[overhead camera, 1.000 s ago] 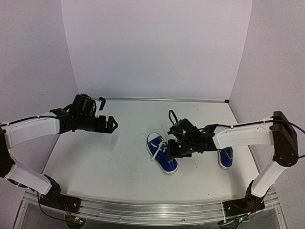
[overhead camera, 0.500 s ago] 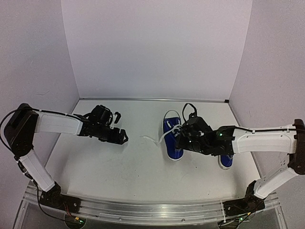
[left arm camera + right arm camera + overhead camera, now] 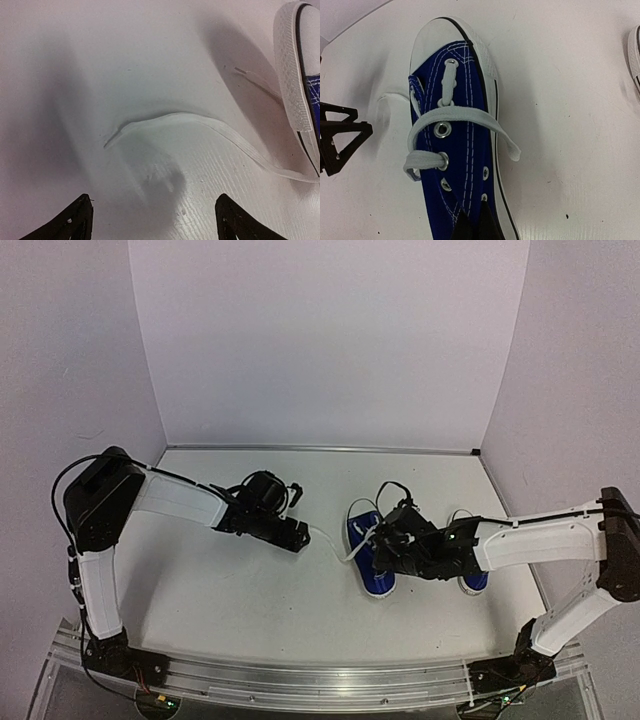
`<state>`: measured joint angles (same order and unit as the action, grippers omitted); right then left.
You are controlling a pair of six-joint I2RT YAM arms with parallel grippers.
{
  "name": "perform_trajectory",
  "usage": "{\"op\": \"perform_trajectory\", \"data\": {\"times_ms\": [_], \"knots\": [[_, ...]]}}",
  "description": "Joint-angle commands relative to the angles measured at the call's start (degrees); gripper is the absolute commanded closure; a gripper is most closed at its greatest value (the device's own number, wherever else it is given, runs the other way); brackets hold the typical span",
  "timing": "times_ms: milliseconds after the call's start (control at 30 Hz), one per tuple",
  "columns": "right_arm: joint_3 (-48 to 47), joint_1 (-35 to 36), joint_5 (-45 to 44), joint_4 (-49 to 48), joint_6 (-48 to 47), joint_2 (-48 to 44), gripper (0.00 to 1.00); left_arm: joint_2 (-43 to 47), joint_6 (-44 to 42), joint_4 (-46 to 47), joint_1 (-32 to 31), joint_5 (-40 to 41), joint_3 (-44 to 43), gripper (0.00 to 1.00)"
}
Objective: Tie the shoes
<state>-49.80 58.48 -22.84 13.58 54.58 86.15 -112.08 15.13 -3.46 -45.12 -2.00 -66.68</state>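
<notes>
Lying ahead of spread left fingers (image 3: 70, 226), a loose lace (image 3: 200, 122); right fingers (image 3: 470, 227) together over shoe (image 3: 465, 145)

open table (image 3: 100, 60) round lace end (image 3: 165, 120); shoe (image 3: 295, 75) near

**A robot lab cell, no doubt about it**

And here we are at a test bench: a white table (image 3: 250, 590) boxed in on three sides by plain pale walls (image 3: 330, 340). Along the near edge runs a metal rail (image 3: 300, 680). Two white robot arms are bolted to it, the left arm (image 3: 180, 502) and the right arm (image 3: 540, 535), both reaching out over the surface.
</notes>
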Motion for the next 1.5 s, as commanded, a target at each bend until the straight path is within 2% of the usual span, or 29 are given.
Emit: {"op": "perform_trajectory", "data": {"times_ms": [0,233,367,500,600,667,733,867,933,1100,1167,1367,1467], "knots": [[0.0,0.2,-3.3,-3.6,1.5,-0.6,1.0,-2.1,-9.0,0.5,-0.3,5.3,-5.1,0.16],[0.0,0.2,-2.7,-3.6,1.2,-0.4,1.0,-5.9,-19.3,-2.0,-0.2,7.0,-10.4,0.17],[-0.4,0.2,-2.1,-3.6,0.8,-0.1,1.0,-10.0,-22.7,-6.6,0.7,3.0,-15.3,0.18],[-0.9,0.2,-1.5,-3.6,0.6,0.0,1.0,-11.9,-22.7,-7.9,1.9,-3.3,-16.6,0.22],[-1.3,0.2,-1.2,-3.7,0.3,0.2,1.0,-12.8,-23.5,-10.7,2.7,-6.6,-17.5,0.34],[-1.7,0.2,-1.0,-3.7,0.0,0.3,1.0,-12.8,-23.9,-12.9,2.9,-7.9,-17.4,0.51],[-2.0,0.2,-0.8,-3.7,-0.3,0.4,1.0,-11.6,-24.0,-13.7,2.9,-7.9,-16.0,0.63],[-3.5,0.2,0.7,-4.2,-1.4,2.0,1.0,-6.0,-22.1,-13.5,3.2,-6.6,-10.7,0.93],[-3.9,0.2,2.7,-6.0,-1.6,3.6,1.0,-2.2,-19.0,-13.4,3.7,-5.7,-8.0,1.0],[-5.5,1.3,7.8,-10.9,1.5,8.6,1.0,10.8,-11.6,-14.2,4.3,-2.8,0.3,1.0],[-7.1,3.1,8.1,-11.8,3.1,10.6,1.0,17.1,-8.3,-16.5,4.4,0.7,3.1,1.0],[-12.8,8.0,7.7,-12.9,9.5,17.4,1.0,35.0,-0.3,-18.9,6.3,4.6,11.2,1.0],[-15.6,9.5,7.5,-13.0,10.6,20.6,1.0,39.6,1.0,-20.6,6.9,4.9,12.3,1.0]]}}
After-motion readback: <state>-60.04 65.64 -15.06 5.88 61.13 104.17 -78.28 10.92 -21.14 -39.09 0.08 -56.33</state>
